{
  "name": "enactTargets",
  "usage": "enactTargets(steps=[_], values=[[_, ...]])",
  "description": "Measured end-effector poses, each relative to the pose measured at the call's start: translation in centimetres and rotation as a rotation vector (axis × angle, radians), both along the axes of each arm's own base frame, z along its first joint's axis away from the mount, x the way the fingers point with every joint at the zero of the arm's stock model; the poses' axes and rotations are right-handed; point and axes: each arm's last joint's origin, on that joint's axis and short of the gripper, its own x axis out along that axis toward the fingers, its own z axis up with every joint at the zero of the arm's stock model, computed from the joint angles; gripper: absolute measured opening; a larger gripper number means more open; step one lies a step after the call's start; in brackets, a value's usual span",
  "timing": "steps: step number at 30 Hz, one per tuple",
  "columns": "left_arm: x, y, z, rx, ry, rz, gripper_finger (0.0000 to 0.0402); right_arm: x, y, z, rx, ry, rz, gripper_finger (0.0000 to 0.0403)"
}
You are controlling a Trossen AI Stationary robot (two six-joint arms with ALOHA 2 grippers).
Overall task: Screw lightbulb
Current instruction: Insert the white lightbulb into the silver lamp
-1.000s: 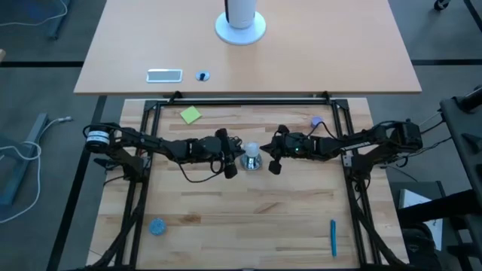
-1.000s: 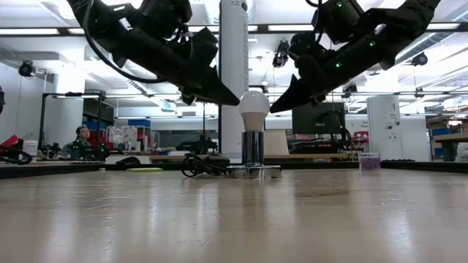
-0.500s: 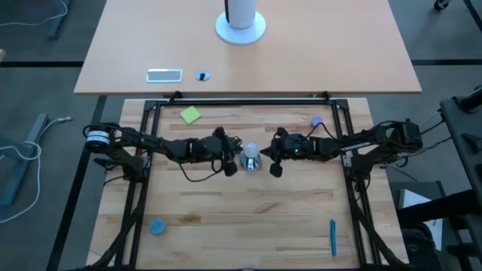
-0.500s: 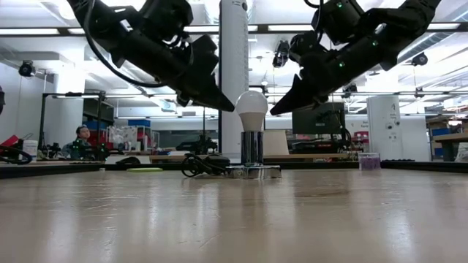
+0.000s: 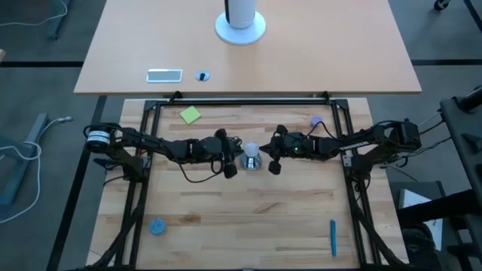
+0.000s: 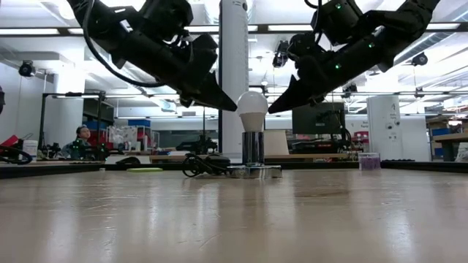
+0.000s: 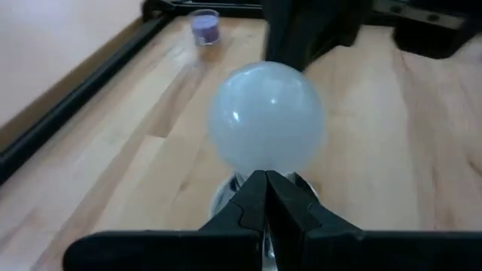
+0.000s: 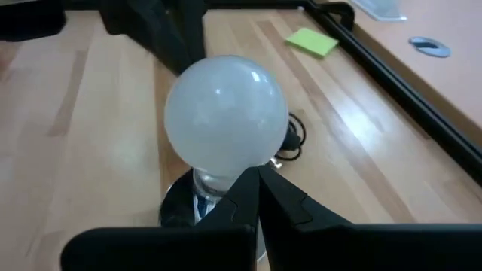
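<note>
The whitish lightbulb (image 5: 251, 149) stands upright in the shiny silver socket (image 6: 253, 150) at the table's middle. It also shows in the low view (image 6: 253, 109). My left gripper (image 5: 235, 155) is shut, and its tip (image 6: 235, 109) is at the bulb's left side. My right gripper (image 5: 268, 155) is shut, and its tip (image 6: 270, 111) is at the bulb's right side. Each wrist view shows the bulb (image 7: 265, 117) (image 8: 226, 113) just beyond that gripper's closed fingertips. My left gripper's shut fingertips (image 7: 265, 179) reach the bulb's rounded side (image 6: 239, 109), slanting down from the table's left. They seem to touch it, not grasp it. My right gripper's shut fingertips (image 8: 254, 175) reach the opposite rounded side (image 6: 267, 109), slanting down from the right. I cannot tell whether they touch.
A black cord (image 6: 201, 166) runs from the socket toward the left. A green note (image 5: 190, 114) and a small purple disc (image 5: 316, 120) lie at the far side. A blue lump (image 5: 157, 226) and a blue pen (image 5: 333, 237) lie near the front. A person (image 6: 82, 136) sits far behind.
My left gripper's tip has sunk a little, from the bulb's upper left to its left side. The bulb stays upright in the socket.
</note>
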Motion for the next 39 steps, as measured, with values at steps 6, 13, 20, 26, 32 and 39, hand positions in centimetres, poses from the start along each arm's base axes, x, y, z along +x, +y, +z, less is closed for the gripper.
enactTargets(steps=[6,13,20,26,32,39], values=[[0.0,0.3,0.1,0.025,-0.014,0.07,0.0,0.1,0.3,0.0,0.033,-0.004,0.057,0.0],[-0.2,0.2,-0.3,0.004,0.033,0.074,0.0,-0.1,0.3,-0.2,0.049,0.016,0.042,0.0],[-0.9,-0.1,-1.0,-0.075,0.128,0.041,0.0,-0.5,-0.2,-0.7,-0.032,0.095,-0.076,0.0],[-0.3,-0.2,0.0,-0.052,0.022,-0.031,0.0,-0.1,-0.6,-0.1,-0.056,0.019,-0.08,0.0],[-0.2,0.1,0.2,-0.031,0.003,-0.025,0.0,0.1,-0.5,0.2,-0.035,-0.017,-0.033,0.0],[-0.2,0.2,0.1,-0.029,0.009,-0.017,0.0,0.1,-0.4,0.2,-0.024,-0.022,-0.021,0.0]])
